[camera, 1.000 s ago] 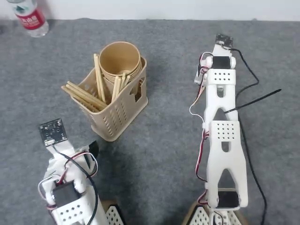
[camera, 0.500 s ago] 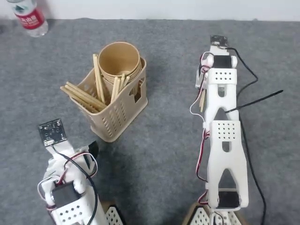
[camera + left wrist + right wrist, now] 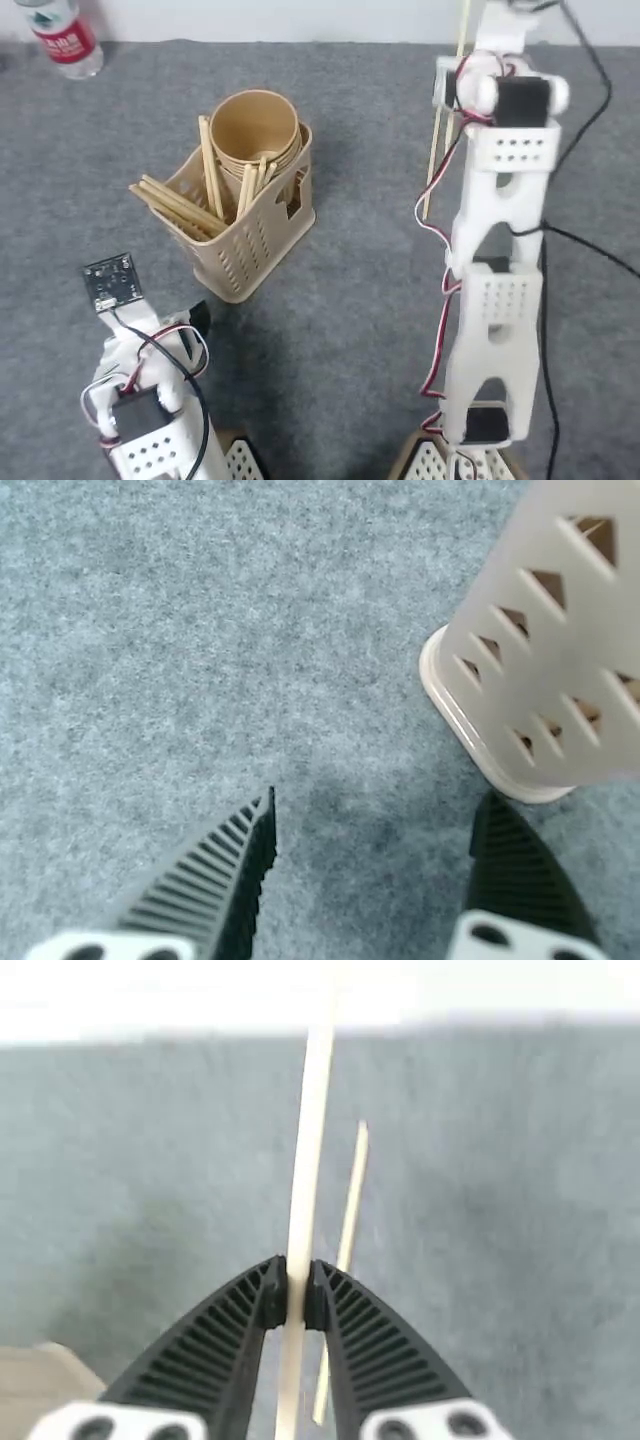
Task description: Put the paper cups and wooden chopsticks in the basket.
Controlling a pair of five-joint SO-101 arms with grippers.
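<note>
Our right hand [image 3: 295, 1282], clamped on a chopstick [image 3: 312, 1130], has lifted it off the bench [image 3: 360, 300]; the basket [image 3: 250, 250] comes next. Left hand [image 3: 380, 802] waits, apart.

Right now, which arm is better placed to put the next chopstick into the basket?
Right. The right gripper is shut on a chopstick, so it probably only needs to carry it over to the basket. The left gripper is open and empty, low beside the basket's base.
</note>
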